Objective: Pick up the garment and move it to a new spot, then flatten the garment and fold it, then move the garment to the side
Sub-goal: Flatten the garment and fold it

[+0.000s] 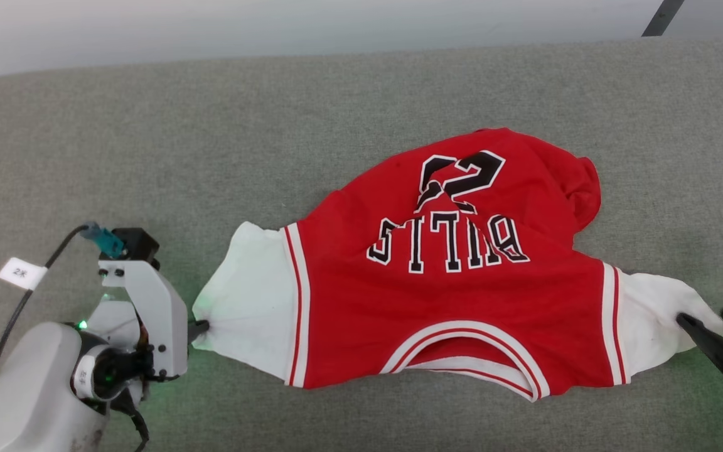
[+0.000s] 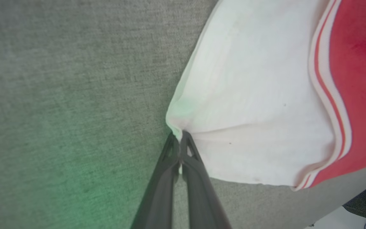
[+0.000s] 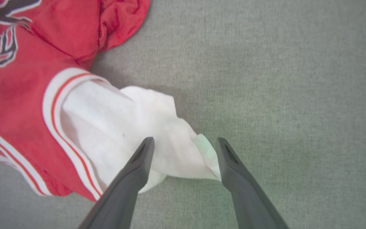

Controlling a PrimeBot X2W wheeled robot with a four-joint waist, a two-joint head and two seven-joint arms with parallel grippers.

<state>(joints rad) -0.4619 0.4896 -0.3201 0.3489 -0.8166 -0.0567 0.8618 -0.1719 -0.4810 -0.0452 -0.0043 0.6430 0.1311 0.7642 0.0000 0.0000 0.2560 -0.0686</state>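
Left gripper (image 2: 180, 136) is pinched shut right on the outer corner of one white sleeve (image 2: 259, 105). You can see the cloth drawn into a little point where the two dark fingers meet. Right gripper (image 3: 184, 141) is down at the other sleeve (image 3: 106, 127) with its fingers spread wide, one on each side of the crumpled cuff, nothing clamped yet. My guess is the idea is to take both sleeve ends, so the shirt (image 1: 449, 295) can be lifted or pulled taut from its widest points instead of balling up.

Shirt is lying about mid-way across the grey padded top (image 1: 148, 157), neck hole towards the robot, lettering upside down from the head camera. It's not flat: the far part is folded over itself, so the number is half hidden, and there's a rumpled lump of red at the far right corner.

Material-wise, the red body looks like a smooth jersey knit, soft and floppy. The sleeves are plain matte white and just as limp, and the one on the right is twisted into a wad. The striped trim at the armholes and collar looks thicker and holds its curve better. The grey top is a coarse weave, so I'd expect dragging to catch and wrinkle things more than lifting would
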